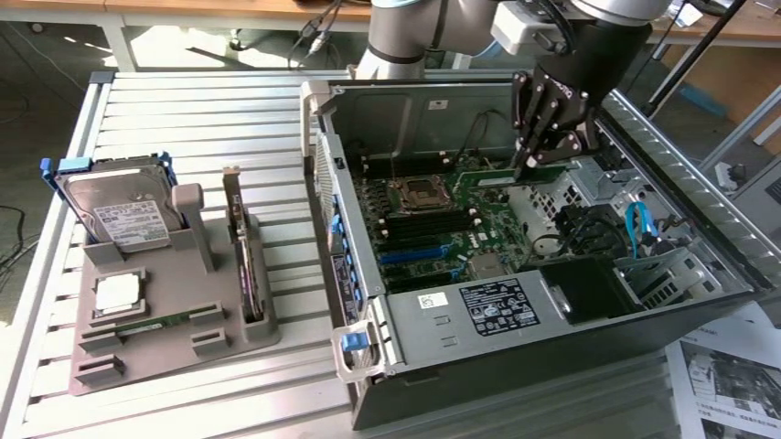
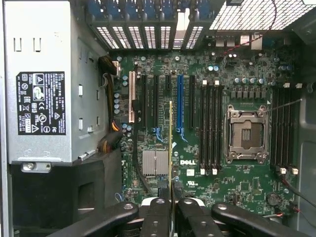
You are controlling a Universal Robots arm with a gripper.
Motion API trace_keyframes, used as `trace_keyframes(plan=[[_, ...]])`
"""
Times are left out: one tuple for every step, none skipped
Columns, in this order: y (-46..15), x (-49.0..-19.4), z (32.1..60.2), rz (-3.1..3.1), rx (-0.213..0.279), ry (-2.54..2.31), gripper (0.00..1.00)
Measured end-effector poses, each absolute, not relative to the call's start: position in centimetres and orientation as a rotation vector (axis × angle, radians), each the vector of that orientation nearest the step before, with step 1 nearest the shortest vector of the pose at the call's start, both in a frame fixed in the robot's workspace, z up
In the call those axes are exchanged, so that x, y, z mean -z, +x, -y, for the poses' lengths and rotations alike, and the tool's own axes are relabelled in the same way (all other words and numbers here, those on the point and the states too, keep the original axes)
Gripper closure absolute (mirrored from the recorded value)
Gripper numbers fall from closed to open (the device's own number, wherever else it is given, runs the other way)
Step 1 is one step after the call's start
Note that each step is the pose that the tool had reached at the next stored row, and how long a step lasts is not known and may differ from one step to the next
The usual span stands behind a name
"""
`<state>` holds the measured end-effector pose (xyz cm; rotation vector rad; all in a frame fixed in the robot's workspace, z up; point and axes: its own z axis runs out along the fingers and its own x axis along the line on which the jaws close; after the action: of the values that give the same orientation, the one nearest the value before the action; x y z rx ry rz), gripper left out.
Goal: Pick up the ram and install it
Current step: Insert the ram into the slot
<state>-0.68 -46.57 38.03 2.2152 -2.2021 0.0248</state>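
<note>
1. Claw (image 2: 171, 211): closed on the ram (image 2: 171, 143), gripping the thin green stick near its middle, with the stick seen edge-on between the fingers.
2. Ram position: inside the open computer case (image 1: 513, 389), over the motherboard (image 2: 247, 192). In the wrist view its edge lines up between a black slot and the blue slot (image 2: 179, 106), apart from the black memory slots (image 2: 211, 128) beside the processor socket (image 2: 246, 134). Whether it touches the board cannot be told.
3. At the exterior view's left, a grey holder (image 1: 146, 352) sits on the slatted bench (image 1: 183, 119).
4. In the holder, the hard drive (image 1: 123, 218) stands tilted at the far end and the square silver processor chip (image 1: 119, 291) lies flat nearer the camera. A thin green strip (image 1: 153, 322) in a slot below the chip may be a second stick.
5. An upright dark expansion card (image 1: 248, 265) stands at the holder's right edge.
6. The case lies on its side right of the holder, with the power supply (image 1: 495, 309) at its near end.
7. Printed paper (image 1: 732, 380) lies at the exterior view's far right.
</note>
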Motion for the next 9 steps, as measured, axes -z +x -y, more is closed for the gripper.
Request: trace_keyframes(plan=[[-0.7, -37.7, 46.4, 2.202, -0.025, 2.215, 0.87], [-0.7, -37.3, 46.3, 2.202, -0.025, 2.215, 0.87], [-0.7, -37.1, 46.3, 2.202, -0.025, 2.215, 0.87], [-0.7, -36.9, 46.2, 2.202, -0.025, 2.215, 0.87], [-0.7, -36.8, 46.2, 2.202, -0.025, 2.215, 0.87], [-0.7, -36.6, 46.1, 2.202, -0.024, 2.215, 0.87], [-0.7, -36.4, 46.0, 2.202, -0.024, 2.215, 0.87], [-0.7, -36.2, 45.9, 2.203, -0.024, 2.215, 0.87], [-0.7, -35.9, 45.7, 2.203, -0.024, 2.216, 0.87]])
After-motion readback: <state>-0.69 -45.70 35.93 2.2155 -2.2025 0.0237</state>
